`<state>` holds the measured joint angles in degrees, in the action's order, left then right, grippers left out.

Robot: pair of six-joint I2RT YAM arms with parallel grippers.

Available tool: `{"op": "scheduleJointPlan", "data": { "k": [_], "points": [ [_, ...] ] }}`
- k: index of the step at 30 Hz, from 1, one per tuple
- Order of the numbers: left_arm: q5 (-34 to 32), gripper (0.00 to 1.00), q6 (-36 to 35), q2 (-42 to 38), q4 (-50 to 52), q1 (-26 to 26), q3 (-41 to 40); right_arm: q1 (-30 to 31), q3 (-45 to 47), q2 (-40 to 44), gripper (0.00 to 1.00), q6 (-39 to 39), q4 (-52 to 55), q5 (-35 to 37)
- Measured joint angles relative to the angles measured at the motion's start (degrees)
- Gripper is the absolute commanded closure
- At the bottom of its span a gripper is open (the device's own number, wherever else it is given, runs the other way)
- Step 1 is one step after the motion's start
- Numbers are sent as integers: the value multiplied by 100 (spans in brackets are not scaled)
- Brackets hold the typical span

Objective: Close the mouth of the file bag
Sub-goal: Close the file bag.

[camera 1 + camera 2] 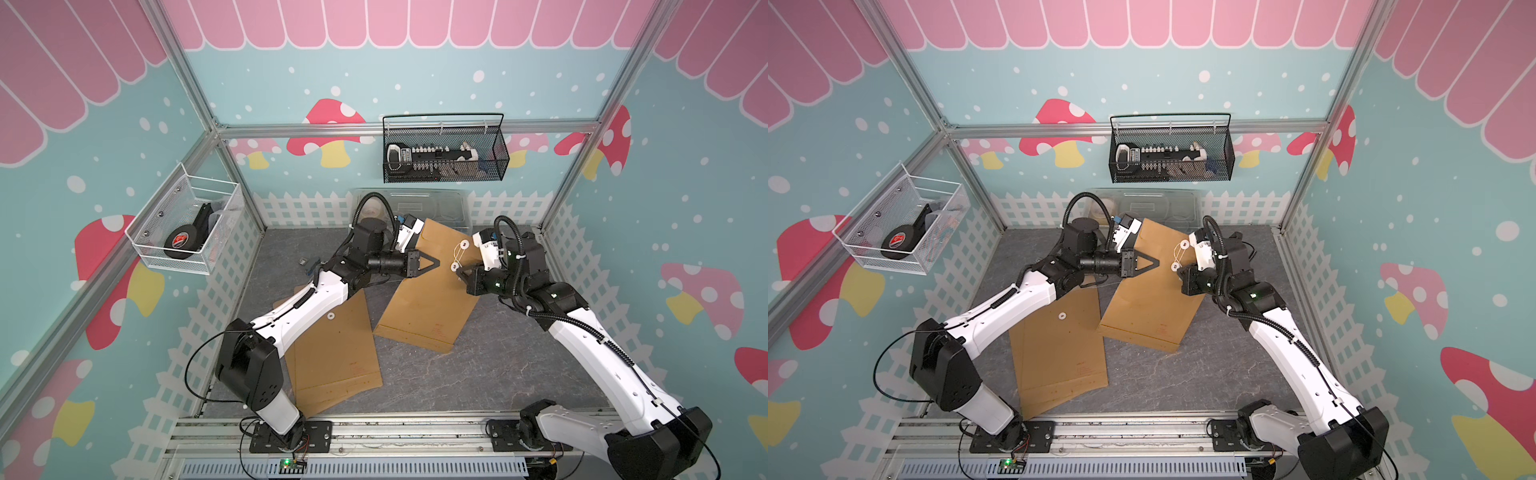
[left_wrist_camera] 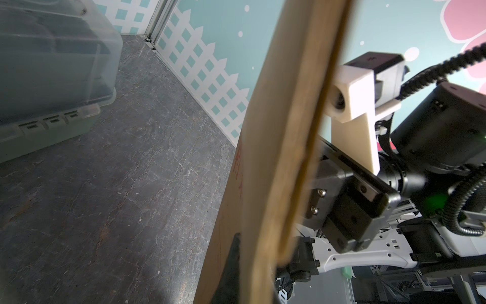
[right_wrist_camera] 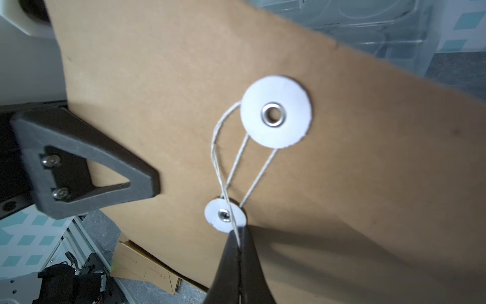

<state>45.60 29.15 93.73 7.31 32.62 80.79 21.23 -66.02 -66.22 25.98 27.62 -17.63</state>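
The brown paper file bag (image 1: 428, 303) (image 1: 1150, 307) is raised at a tilt, its lower end on the table. My left gripper (image 1: 434, 264) (image 1: 1156, 263) is shut on the bag's side edge; in the left wrist view the bag (image 2: 276, 158) fills the jaws and one dark finger (image 2: 233, 263) shows. My right gripper (image 1: 459, 274) (image 3: 238, 235) is shut on the white string (image 3: 218, 147). The string runs between the large white disc (image 3: 276, 113) and the small disc (image 3: 223, 214), looped round both. The flap lies flat against the bag.
More brown file bags (image 1: 332, 353) lie flat under my left arm. A clear plastic box (image 1: 415, 203) stands at the back wall. A black mesh basket (image 1: 444, 153) hangs above it, and a white wire basket (image 1: 187, 224) on the left wall.
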Motion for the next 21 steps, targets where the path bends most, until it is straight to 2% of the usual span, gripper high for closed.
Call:
{"op": "scheduleJointPlan", "data": {
  "k": [21],
  "points": [
    [4, 100, -50, -66, 85, -79, 0, -212, 144, 63, 100, 61, 144, -9]
  ]
}}
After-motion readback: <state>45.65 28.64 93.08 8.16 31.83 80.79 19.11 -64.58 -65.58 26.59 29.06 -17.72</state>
